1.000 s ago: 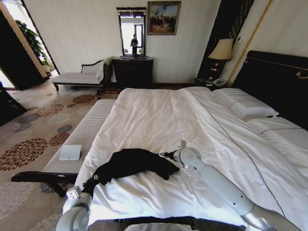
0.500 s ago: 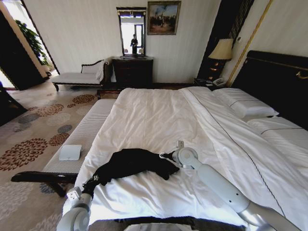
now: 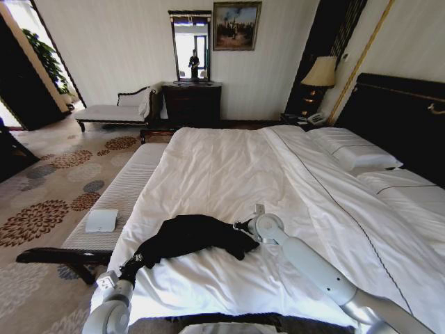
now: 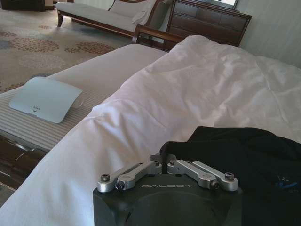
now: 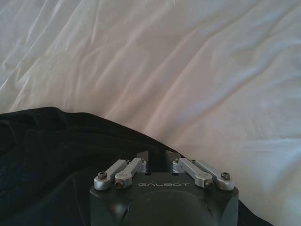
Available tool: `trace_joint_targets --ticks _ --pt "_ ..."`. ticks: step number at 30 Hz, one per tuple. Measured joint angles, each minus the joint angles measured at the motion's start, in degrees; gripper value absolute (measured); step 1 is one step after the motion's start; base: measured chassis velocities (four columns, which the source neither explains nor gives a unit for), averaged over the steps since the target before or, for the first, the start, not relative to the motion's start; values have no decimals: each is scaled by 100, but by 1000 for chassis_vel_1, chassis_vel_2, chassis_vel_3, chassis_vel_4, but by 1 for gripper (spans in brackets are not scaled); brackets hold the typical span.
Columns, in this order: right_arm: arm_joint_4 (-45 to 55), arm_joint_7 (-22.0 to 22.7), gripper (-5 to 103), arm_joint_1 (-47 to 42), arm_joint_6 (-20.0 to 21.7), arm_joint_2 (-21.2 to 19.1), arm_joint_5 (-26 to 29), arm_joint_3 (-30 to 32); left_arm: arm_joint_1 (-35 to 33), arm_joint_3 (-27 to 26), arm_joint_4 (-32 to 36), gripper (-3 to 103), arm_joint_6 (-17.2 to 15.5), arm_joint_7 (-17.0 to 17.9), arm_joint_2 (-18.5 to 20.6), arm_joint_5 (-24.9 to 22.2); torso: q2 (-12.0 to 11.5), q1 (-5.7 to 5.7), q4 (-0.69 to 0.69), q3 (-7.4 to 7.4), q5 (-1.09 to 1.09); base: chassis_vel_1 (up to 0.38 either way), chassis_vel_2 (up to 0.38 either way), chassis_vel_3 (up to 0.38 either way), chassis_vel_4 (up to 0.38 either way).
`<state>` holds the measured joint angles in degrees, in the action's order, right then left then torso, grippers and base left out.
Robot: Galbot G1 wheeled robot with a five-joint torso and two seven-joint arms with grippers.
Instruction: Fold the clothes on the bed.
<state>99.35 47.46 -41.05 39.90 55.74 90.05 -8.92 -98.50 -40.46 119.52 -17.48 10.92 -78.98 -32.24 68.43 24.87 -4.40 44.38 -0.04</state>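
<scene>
right pincer (image 3: 240,225) edged left, left gripping t-shirt (image 3: 191,236), right closing on it.

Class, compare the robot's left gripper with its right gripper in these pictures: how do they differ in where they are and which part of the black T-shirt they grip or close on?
The left gripper sits near the bed's foot-side edge; the right gripper reaches further onto the mattress. The left grips the black T-shirt's near, low end; the right is closing on its far, raised edge. Only the left is shut on the cloth so far.
</scene>
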Motion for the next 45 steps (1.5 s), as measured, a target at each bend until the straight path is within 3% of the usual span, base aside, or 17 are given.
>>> trace_joint_targets --ticks 7,17,21,22,25,27,30,35,38,42,43,45 --pt "210 -27 2 -116 -53 -41 6 39 48 -10 -3 0 1 0 20 -23 0 0 0 0 0 0 0 0 0" --pt "1005 -1180 0 -985 -1115 -230 -831 590 242 -53 21 0 1 46 172 -305 1 0 1 0 -1 0 0 0 0" --pt "1480 -2433 0 -1627 -2159 -438 -1761 1299 626 -141 215 0 -27 180 491 -861 1 0 0 0 1 0 0 0 0" --pt "1480 -2433 0 -1627 -2159 -438 -1761 1299 626 -141 215 0 -27 180 491 -861 1 0 0 0 1 0 0 0 0" --pt "1906 -3090 0 -2077 -2880 -606 -2026 1995 1058 -169 326 0 -53 261 860 -1322 1 0 -1 0 -1 0 0 0 0" --pt "2030 -3212 0 -2197 -3100 -659 -2086 2176 1203 -158 331 0 -31 261 996 -1421 1 0 -2 0 1 0 0 0 0" --pt "2324 -3485 0 -2336 -3808 -864 -2349 2510 1713 -146 415 0 110 103 1447 -1790 1 0 -3 0 -1 0 0 0 0" --pt "2666 -3761 0 -2120 -4328 -1203 -2293 2677 2392 -230 652 0 182 64 1780 -2240 1 0 9 0 1 0 0 0 0" --pt "3120 -3863 0 -2102 -4520 -1674 -1922 3358 3334 -135 724 0 180 163 2177 -2714 1 1 -3 0 -1 0 0 0 0" --pt "3379 -3887 0 -2170 -4591 -2083 -1634 3963 3831 -87 732 0 169 224 2529 -2960 1 1 -3 0 0 0 0 0 0" --pt "3574 -3901 0 -2317 -4608 -2384 -1414 4496 4112 -88 792 0 142 288 2785 -3190 1 1 -1 0 1 0 0 0 0" --pt "3853 -3890 0 -2559 -4609 -2618 -1146 5122 4350 -138 928 0 104 372 3062 -3462 0 1 0 1 -1 0 0 0 0"
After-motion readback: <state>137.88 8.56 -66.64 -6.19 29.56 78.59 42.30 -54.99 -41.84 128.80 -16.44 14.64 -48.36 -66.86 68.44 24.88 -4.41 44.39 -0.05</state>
